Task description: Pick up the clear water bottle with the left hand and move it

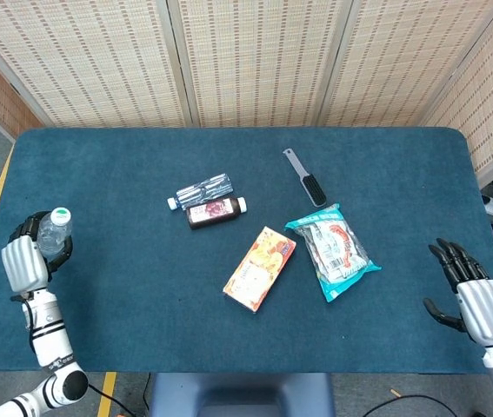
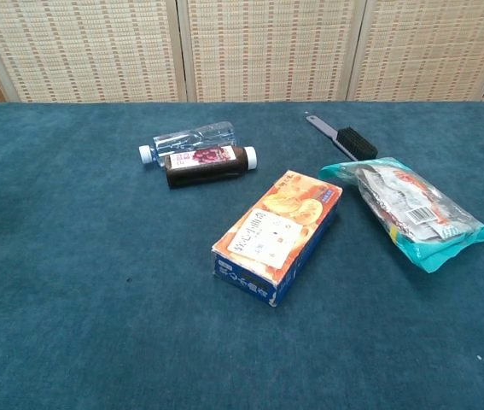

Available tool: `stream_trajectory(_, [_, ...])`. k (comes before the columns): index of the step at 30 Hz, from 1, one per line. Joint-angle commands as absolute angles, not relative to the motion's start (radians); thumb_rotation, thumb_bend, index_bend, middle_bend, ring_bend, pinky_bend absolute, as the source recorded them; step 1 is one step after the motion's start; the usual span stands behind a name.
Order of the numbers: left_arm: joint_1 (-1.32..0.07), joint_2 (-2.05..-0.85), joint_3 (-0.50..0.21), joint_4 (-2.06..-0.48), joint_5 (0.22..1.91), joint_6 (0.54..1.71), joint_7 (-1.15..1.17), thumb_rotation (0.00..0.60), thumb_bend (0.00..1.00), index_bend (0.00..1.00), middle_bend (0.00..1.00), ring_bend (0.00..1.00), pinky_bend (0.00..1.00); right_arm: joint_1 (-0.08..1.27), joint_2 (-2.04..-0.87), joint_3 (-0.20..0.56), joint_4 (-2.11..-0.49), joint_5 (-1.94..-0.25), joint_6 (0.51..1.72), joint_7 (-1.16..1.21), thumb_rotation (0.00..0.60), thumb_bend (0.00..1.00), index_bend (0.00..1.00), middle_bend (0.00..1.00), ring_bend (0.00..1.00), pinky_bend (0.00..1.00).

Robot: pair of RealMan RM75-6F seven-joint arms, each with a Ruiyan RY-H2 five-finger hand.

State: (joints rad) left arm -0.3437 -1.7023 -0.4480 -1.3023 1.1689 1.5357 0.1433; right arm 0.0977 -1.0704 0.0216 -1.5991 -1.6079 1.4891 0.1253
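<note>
Clear water bottle point(image 1: 54, 231), seemingly white-capped, upright.

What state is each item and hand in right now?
clear water bottle: upright, gripped by left hand
right hand: holds nothing, fingers apart
second clear bottle: lying down
dark bottle: lying down
orange box: lying flat
teal snack bag: lying flat
brush: lying flat

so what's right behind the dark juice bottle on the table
A small clear bottle lies on its side just behind the dark juice bottle, parallel, white cap pointing left. Whether they touch cannot be told.
</note>
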Motion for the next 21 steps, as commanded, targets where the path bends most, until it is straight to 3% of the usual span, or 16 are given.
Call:
stream_trajectory(1, [-0.316,-1.648,-0.443,-1.553,1.121,1.421,-0.280,0.600,0.49,0.48,0.62,0.47,0.39,0.098,-1.070,0.021,-1.600,-1.607,1.488,0.126,0.600,0.25,0.00,0.00,0.00,0.16])
stream_trajectory(7, [-0.274,-1.543,-0.469,-1.737,1.063,1.253,-0.554,0.600,0.49,0.48,0.62,0.47,0.39,0.097,-1.069,0.020,-1.600,-1.608,1.490,0.126,0.600,0.25,0.00,0.00,0.00,0.16])
stream_trajectory(10, [-0.274,-1.511,-0.466,-1.732,1.056,1.223,-0.560,0.600,0.49,0.48,0.62,0.47,0.39,0.096,-1.068,0.019,-1.600,-1.609,1.492,0.128,0.600,0.25,0.00,0.00,0.00,0.16])
stream_trajectory(17, [-0.336,-1.641,-0.443,-1.475,1.150,1.465,-0.228,0.600,0.49,0.48,0.62,0.47,0.39,0.098,-1.068,0.017,-1.599,-1.610,1.487,0.127,0.600,0.25,0.00,0.00,0.00,0.16])
stream_trajectory(21, [-0.362,-1.643,-0.492,-1.483,1.188,1.515,-0.234,0.600,0.49,0.48,0.62,0.47,0.39,0.098,-1.070,0.018,-1.601,-1.605,1.483,0.123,0.600,0.25,0.00,0.00,0.00,0.16])
